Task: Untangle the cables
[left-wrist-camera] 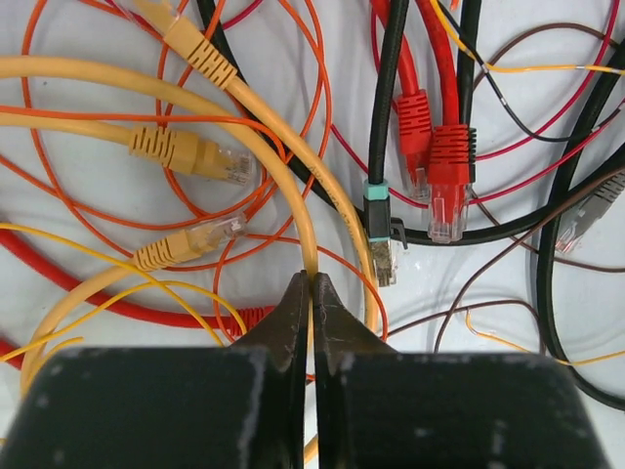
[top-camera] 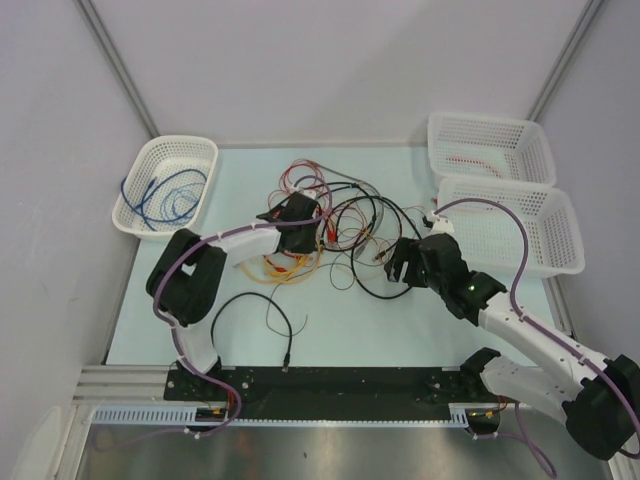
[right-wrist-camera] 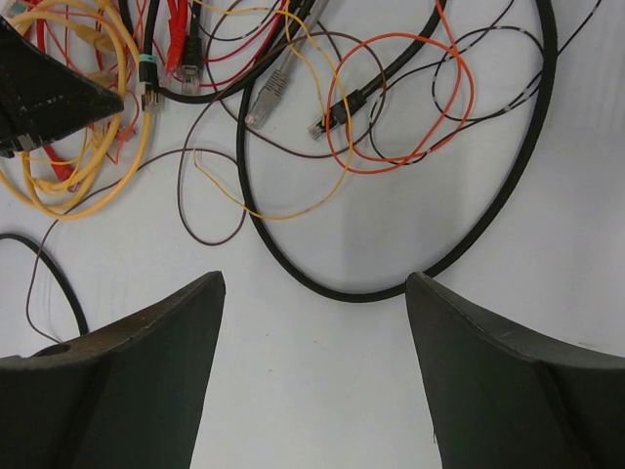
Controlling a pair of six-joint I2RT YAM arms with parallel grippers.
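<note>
The cables (top-camera: 335, 225) lie in a tangle of red, orange, yellow and black loops at the middle of the table. My left gripper (top-camera: 298, 228) sits over the tangle's left part, shut on a thick yellow cable (left-wrist-camera: 311, 244) that runs up between its fingertips (left-wrist-camera: 312, 285). Yellow plugs (left-wrist-camera: 186, 151) and red plugs (left-wrist-camera: 447, 181) lie just ahead of it. My right gripper (top-camera: 400, 262) is open and empty (right-wrist-camera: 314, 283), raised over bare table at the tangle's right side. A black cable loop (right-wrist-camera: 367, 296) lies just ahead of its fingertips.
A separate black cable (top-camera: 245, 296) lies alone near the front left. A white basket (top-camera: 180, 140) at the back left holds blue cable. Two white baskets (top-camera: 490, 120) (top-camera: 560, 235) stand at the back right; the far one holds a red cable.
</note>
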